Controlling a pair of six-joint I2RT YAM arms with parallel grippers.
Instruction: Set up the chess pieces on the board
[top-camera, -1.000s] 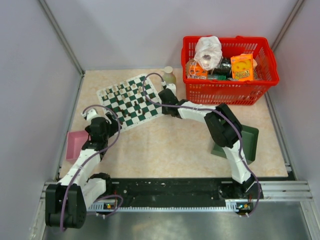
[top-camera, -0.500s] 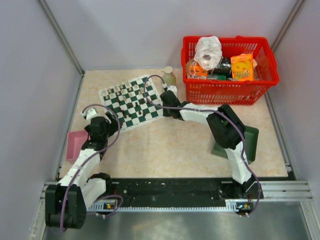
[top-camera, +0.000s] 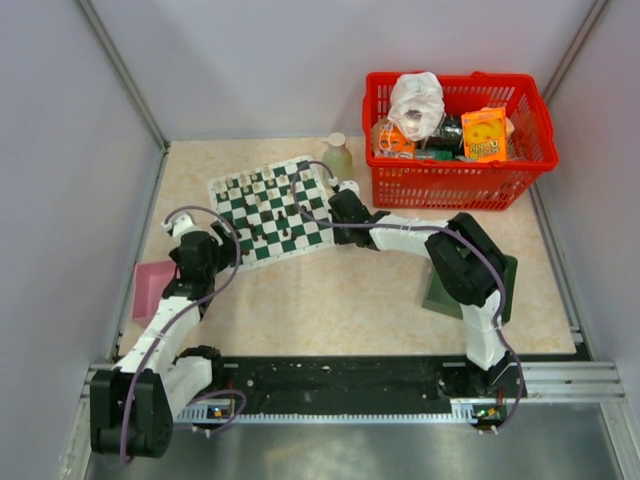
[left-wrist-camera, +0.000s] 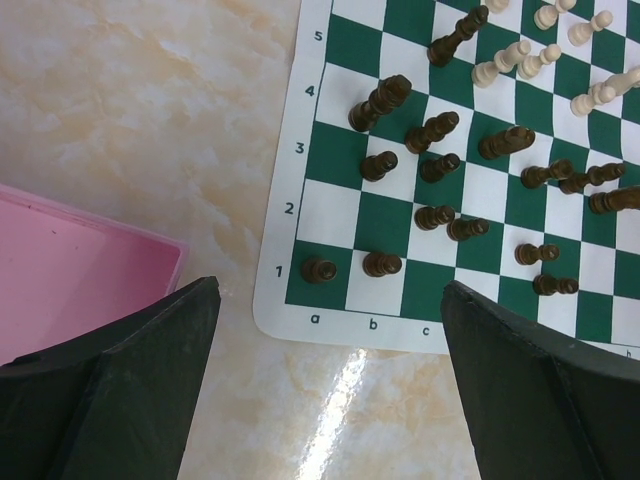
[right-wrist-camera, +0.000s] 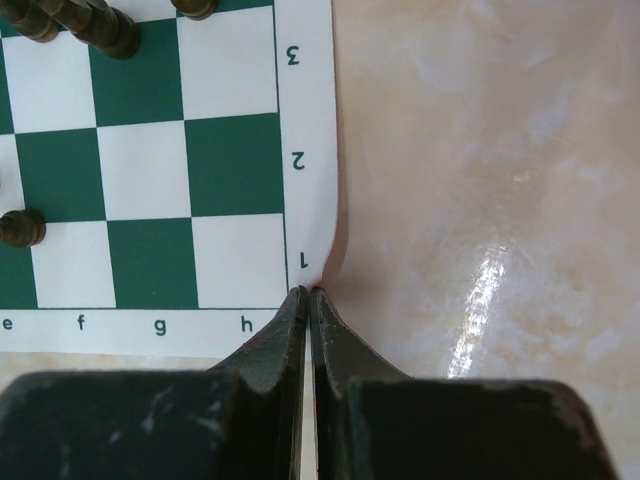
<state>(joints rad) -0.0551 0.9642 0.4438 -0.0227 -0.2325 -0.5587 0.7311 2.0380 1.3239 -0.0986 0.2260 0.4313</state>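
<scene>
The board (top-camera: 272, 207) lies on the table (top-camera: 380, 290) at 11 o'clock of centre, top view, with chess pieces (left-wrist-camera: 430, 130) scattered on it. The right hand (right-wrist-camera: 305, 292) is pinched tight on its h1 corner. The left hand (left-wrist-camera: 328, 300) gapes wide, holding nothing, near a1.

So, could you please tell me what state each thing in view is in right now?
left gripper: open, holding nothing.
right gripper: shut on the board at its h1 corner.
board: lying flat, one corner pinched.
chess pieces: upright, scattered across squares.
red basket: full of items.
</scene>
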